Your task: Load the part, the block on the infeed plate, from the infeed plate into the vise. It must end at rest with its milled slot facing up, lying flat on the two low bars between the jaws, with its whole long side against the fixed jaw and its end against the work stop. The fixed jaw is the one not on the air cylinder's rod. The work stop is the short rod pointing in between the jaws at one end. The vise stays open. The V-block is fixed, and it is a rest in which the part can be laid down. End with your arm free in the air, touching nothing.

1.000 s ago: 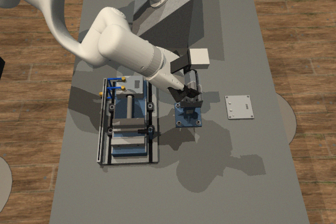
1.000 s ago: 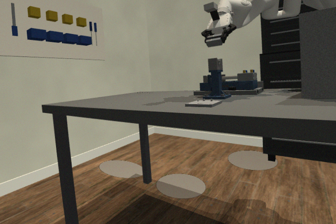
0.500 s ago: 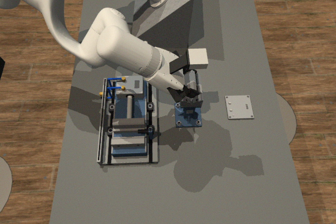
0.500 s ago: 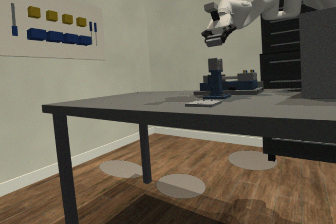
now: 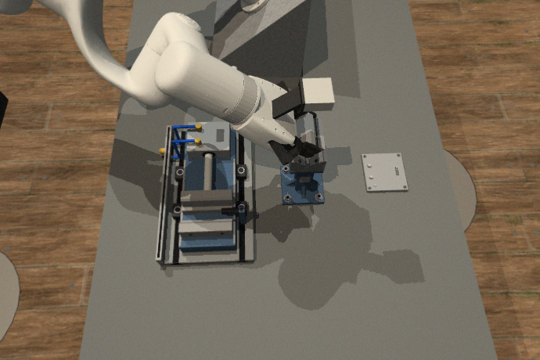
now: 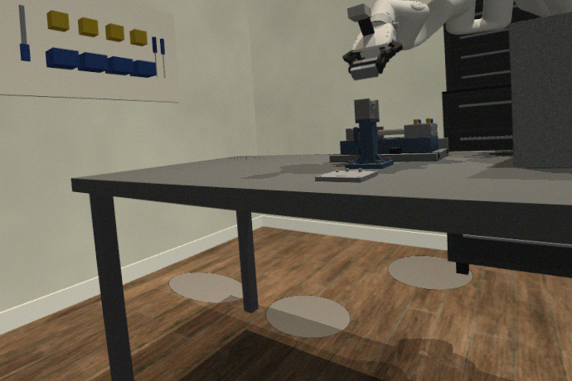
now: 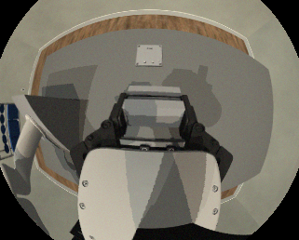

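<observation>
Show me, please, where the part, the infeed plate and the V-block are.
part [image 6: 363,69], exterior view, its pale side face.
infeed plate [image 5: 386,173], top view, its bare middle.
V-block [image 6: 365,107], exterior view, its grey head.

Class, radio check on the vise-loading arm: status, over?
Black two-finger gripper shut on the grey metal block, held in the air. Grey infeed plate bare; open blue vise unloaded. Blue-based V-block directly below the block, apart from it.

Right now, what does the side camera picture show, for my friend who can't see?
A white robot arm's gripper holds a grey block in the air above the V-block on a grey table. The vise sits behind.
</observation>
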Available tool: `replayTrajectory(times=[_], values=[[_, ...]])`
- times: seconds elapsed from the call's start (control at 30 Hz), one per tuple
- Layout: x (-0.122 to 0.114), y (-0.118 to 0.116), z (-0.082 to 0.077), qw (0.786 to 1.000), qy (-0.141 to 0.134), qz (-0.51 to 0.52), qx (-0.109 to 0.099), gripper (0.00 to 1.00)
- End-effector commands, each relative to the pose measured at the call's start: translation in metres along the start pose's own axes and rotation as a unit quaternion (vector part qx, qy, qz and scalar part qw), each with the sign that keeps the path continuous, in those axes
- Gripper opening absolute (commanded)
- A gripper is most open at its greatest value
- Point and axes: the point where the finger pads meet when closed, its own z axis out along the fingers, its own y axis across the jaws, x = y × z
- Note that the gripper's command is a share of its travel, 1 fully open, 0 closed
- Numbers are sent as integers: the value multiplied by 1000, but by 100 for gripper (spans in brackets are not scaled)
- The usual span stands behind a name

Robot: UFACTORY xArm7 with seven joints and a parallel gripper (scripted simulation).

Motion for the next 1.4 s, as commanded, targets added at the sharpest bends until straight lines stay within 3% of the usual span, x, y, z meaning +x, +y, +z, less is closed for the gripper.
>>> replayTrajectory(times=[0.0,1.37], values=[[2,1,-1,1000,1,-2,-2,0],[-8,1,9,1000,1,-2,-2,0]])
